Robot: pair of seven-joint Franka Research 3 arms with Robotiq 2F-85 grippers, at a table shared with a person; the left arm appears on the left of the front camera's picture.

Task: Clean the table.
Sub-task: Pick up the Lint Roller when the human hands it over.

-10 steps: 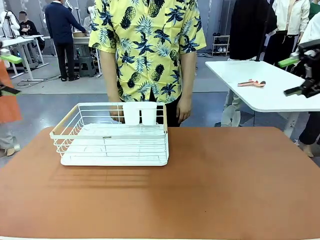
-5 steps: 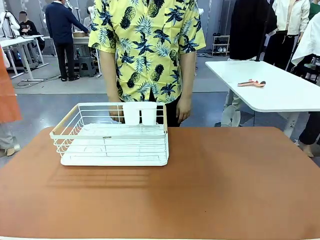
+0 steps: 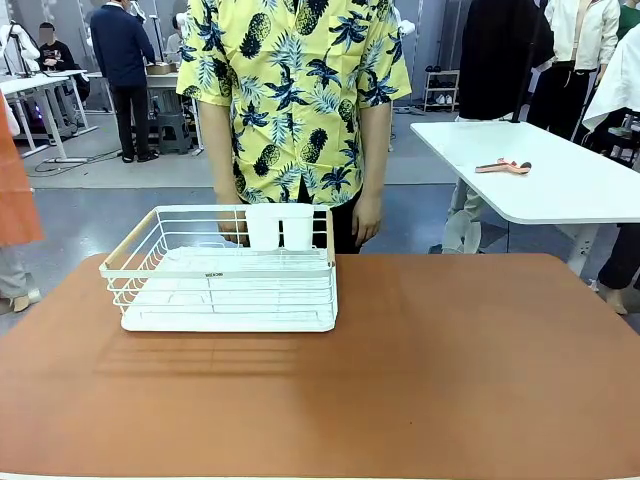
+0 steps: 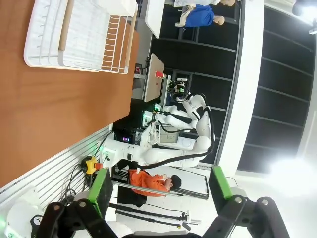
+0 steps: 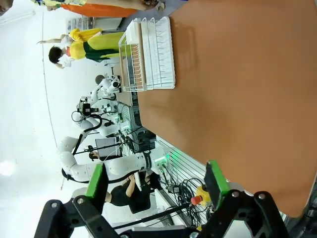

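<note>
**A White Rack Is Seen on the Brown Table**

The table (image 3: 450,380) is spread across the whole near part of the front view, and its reddish-brown top is also seen in both wrist views. A person in a yellow leaf shirt (image 3: 300,100) is seen standing at its far edge. A white table (image 3: 560,190) is placed well behind on the right, and a small pink thing (image 3: 503,166) is laid on it. A white wire rack (image 3: 225,280) is set on the brown table's left half, near the person. A white cup holder (image 3: 280,227) is hung on the rack's far wall. The left gripper (image 4: 161,171) and the right gripper (image 5: 155,171) are held up in the air, and their green pads are spread wide.
</note>
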